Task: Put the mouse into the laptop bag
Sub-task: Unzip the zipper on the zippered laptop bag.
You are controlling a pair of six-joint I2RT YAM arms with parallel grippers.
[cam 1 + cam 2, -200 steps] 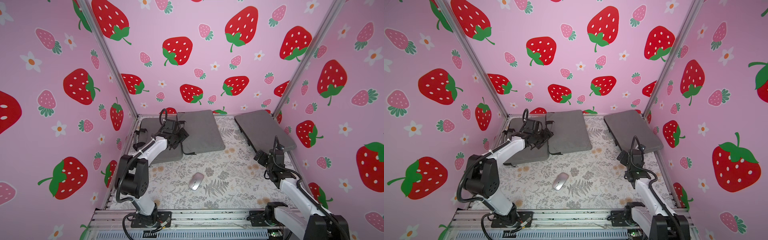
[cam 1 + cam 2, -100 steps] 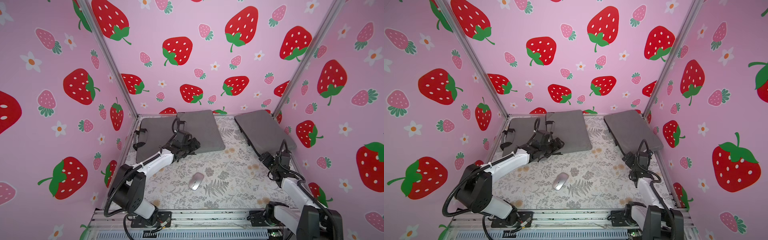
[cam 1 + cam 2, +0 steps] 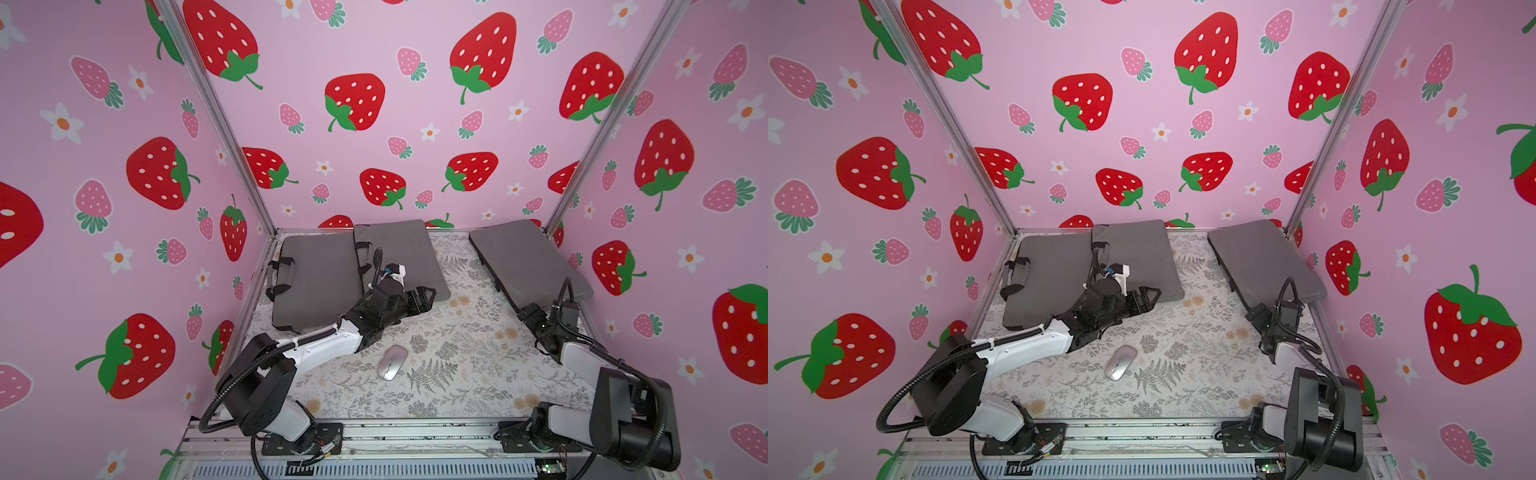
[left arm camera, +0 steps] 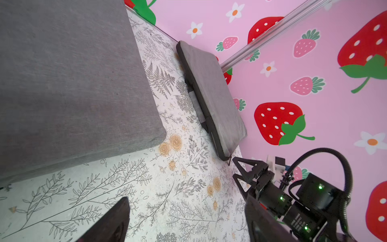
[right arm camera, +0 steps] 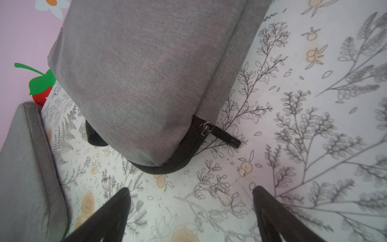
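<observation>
The silver mouse (image 3: 392,362) (image 3: 1120,362) lies alone on the floral mat, near the front middle. Three grey laptop bags lie at the back: one with handles on the left (image 3: 316,282), one in the middle (image 3: 399,257) and one on the right (image 3: 528,262). My left gripper (image 3: 428,297) (image 4: 186,198) is open and empty, raised by the middle bag's front corner (image 4: 62,83), behind the mouse. My right gripper (image 3: 528,313) (image 5: 189,188) is open and empty, just in front of the right bag's near corner (image 5: 146,83). That corner's zipper pull (image 5: 219,134) lies on the mat.
Pink strawberry walls close in the left, back and right sides. A metal rail (image 3: 415,432) runs along the front edge, carrying both arm bases. The right bag (image 4: 213,100) lies along the right wall. My left forearm (image 3: 324,345) stretches just left of the mouse.
My left arm has swung from over the handled bag rightward and forward to the middle bag's front corner. My right gripper has lowered by the right bag's near corner. The mouse has not moved.
</observation>
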